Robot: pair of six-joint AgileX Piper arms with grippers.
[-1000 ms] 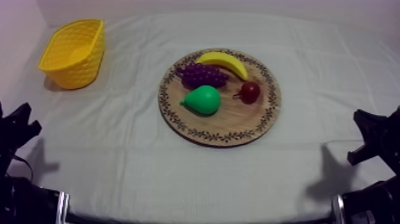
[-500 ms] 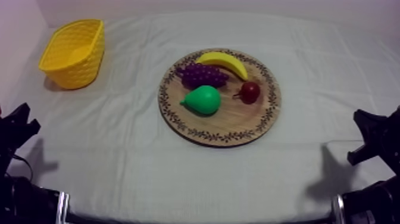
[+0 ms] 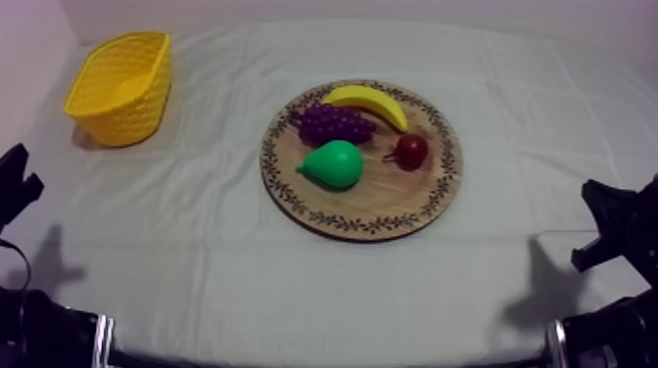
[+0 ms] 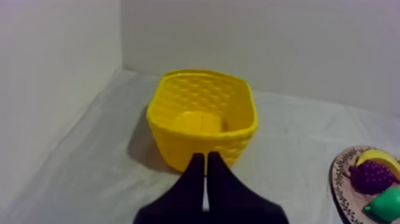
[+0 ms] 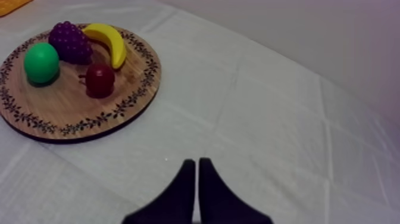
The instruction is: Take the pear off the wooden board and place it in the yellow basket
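Green pear (image 3: 333, 163) on wooden board (image 3: 382, 202), narrow end leftward

Banana (image 3: 370, 103): yellow, curved, farthest back of the fruit, mid-table.
Bunch of grapes (image 3: 333, 123): purple, touching near-left side of banana.
Small red fruit (image 3: 411, 151): right of grapes, apart from them, just near of banana's right end.
Grey-white cloth (image 3: 196, 245): spread across table, faintly creased.
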